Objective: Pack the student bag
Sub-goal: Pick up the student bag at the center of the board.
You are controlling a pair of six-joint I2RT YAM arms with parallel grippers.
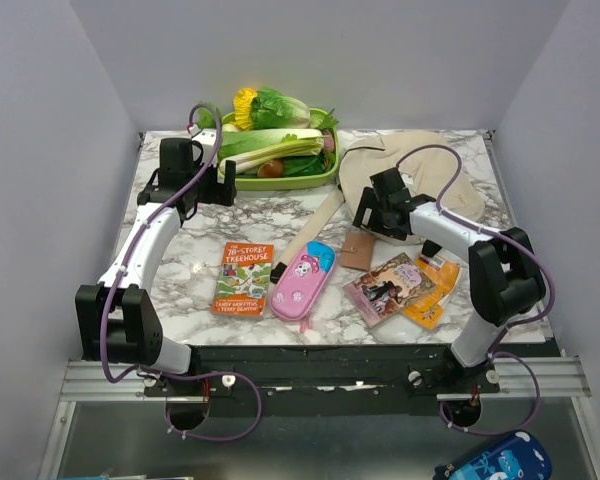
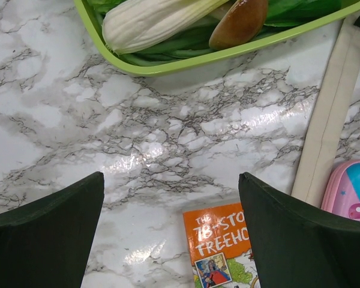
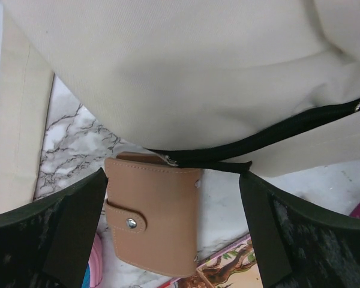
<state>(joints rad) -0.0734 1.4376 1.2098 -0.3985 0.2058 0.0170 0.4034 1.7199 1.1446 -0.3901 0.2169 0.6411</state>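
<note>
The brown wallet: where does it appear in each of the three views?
Top external: the wallet lies mid-table, at the near edge of the student bag, right of its beige strap.
Left wrist: not in it.
Right wrist: lower centre, just below the bag's black trim.
Shared landmark: the strap, at right and at left.

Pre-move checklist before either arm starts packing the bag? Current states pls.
1. Right jaws open, empty: ok.
2. Left jaws open, empty: ok, above bare marble table.
3. Brown wallet reachable: ok, lying flat in line between the right jaws, top edge at the student bag.
4. Bag zipper open: cannot tell.
5. Strap clear of items: not ok, it lies against the pink pencil case.
6. Orange book unobstructed: ok.
</note>
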